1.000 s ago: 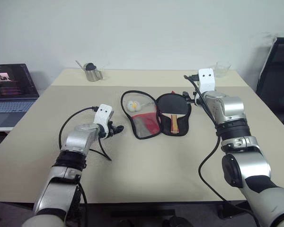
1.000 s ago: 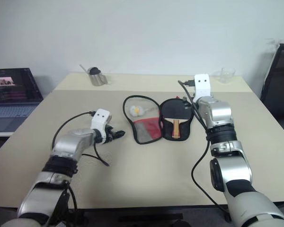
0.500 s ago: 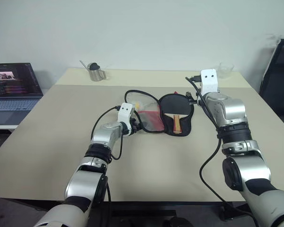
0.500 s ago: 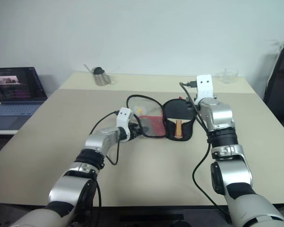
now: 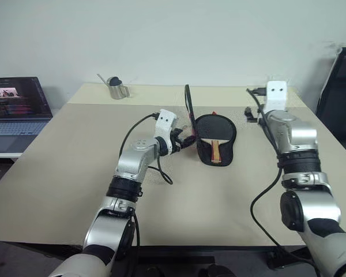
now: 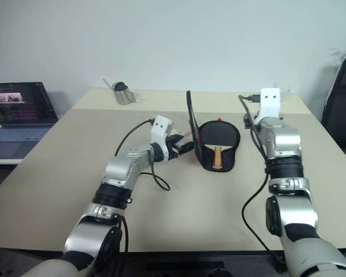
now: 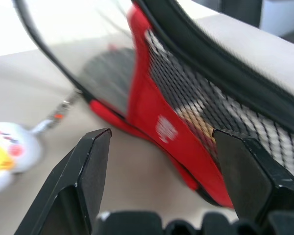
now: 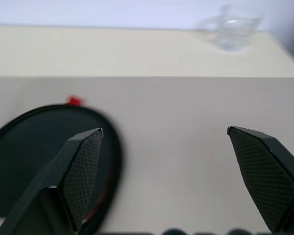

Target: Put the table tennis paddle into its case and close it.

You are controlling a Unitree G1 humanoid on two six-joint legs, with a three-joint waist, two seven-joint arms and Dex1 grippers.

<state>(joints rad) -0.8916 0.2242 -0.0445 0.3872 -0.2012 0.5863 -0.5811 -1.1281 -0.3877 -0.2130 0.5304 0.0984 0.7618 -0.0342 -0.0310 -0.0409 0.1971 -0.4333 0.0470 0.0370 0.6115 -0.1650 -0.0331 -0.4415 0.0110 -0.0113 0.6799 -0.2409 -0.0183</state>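
Two halves of the case (image 5: 203,154) are the whole story right now. The bottom half lies flat on the table (image 5: 75,167) with the table tennis paddle (image 5: 214,134) sitting in it, handle pointing to 6 o'clock. The lid flap (image 5: 188,107), with its red panel and mesh pocket, stands nearly upright on edge at the paddle's 9 o'clock.

The left gripper (image 5: 185,139) is right at the base of that flap, fingers spread apart with the red panel in front of them. I can't tell if they actually touch it.

The right gripper (image 8: 164,132) hangs at the paddle's 2 o'clock, claws wide apart, nothing in them, with a glass cup (image 8: 230,30) further back.

What I'd worry about:
- The flap is balanced on edge, so a weak nudge could let it flop back open.
- The charm (image 7: 5,152) on its cord could get dragged in and trapped under the lid.
- A hard shove could slide the whole case, since nothing pins it down.
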